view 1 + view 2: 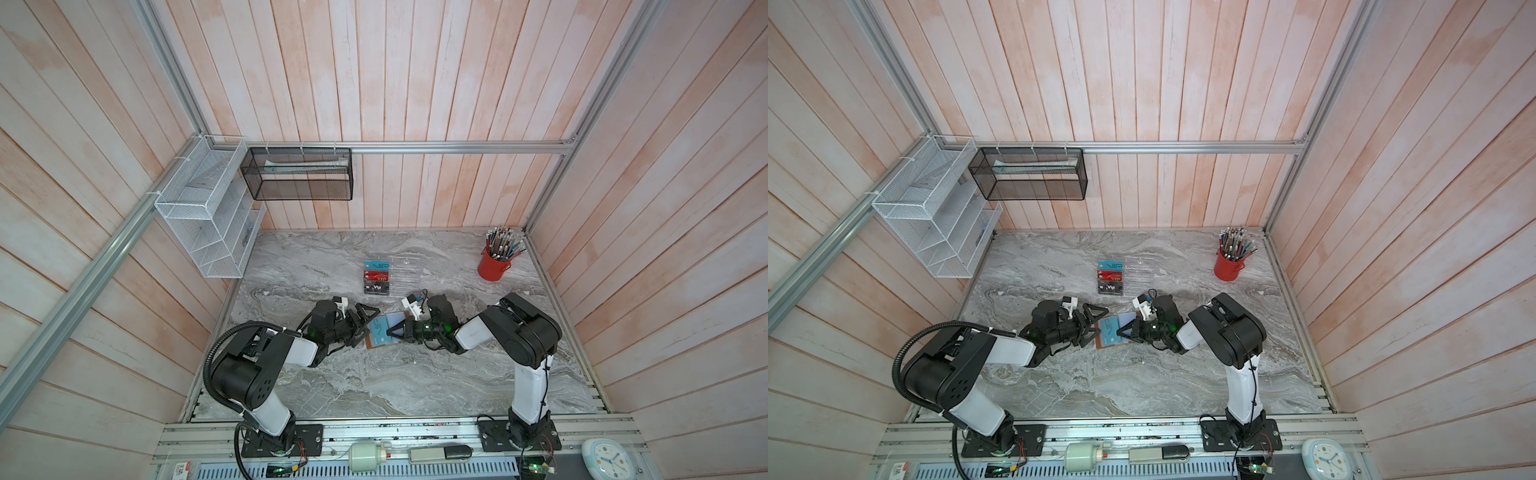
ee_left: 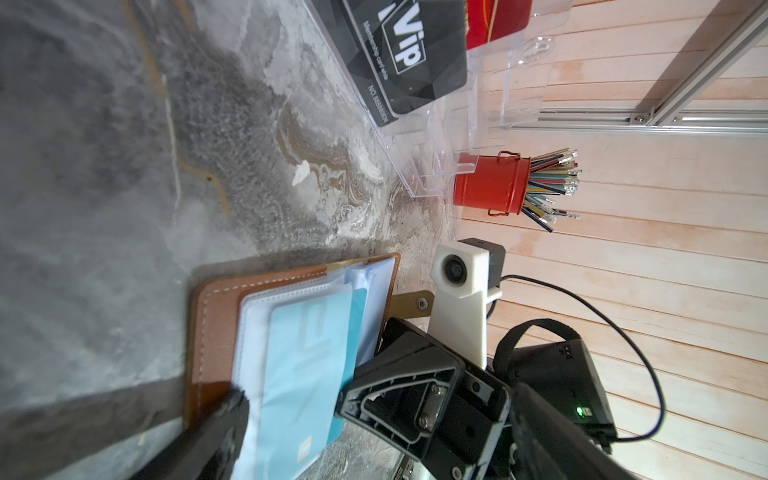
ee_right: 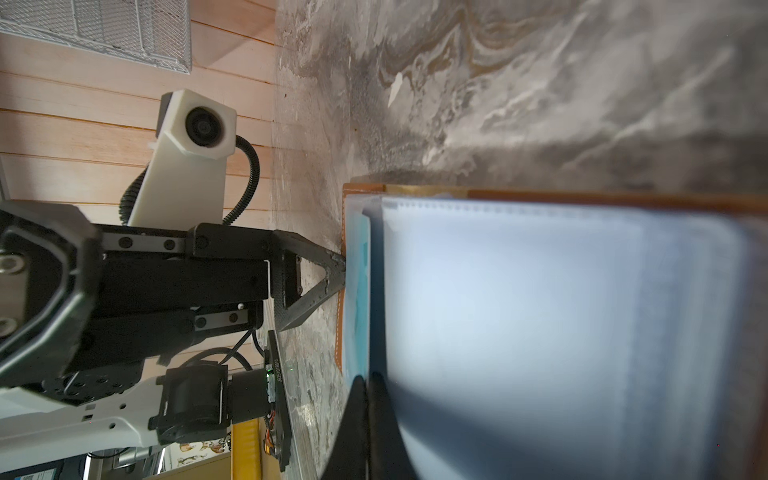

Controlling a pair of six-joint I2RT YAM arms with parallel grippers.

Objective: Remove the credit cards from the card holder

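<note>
Pinching the thin, likely slick teal card (image 2: 307, 353) by its exposed edge with my shut right gripper (image 1: 390, 332), I am bracing the floppy wallet (image 2: 216, 324) with the wide-open left gripper (image 1: 371, 322).

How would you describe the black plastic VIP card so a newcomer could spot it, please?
On the grey marble tabletop, towards the back wall, stands a clear acrylic stepped rack holding three cards in a column. The black plastic VIP card is the frontmost, dark with white lettering, unlike the teal card and red card behind it.
</note>
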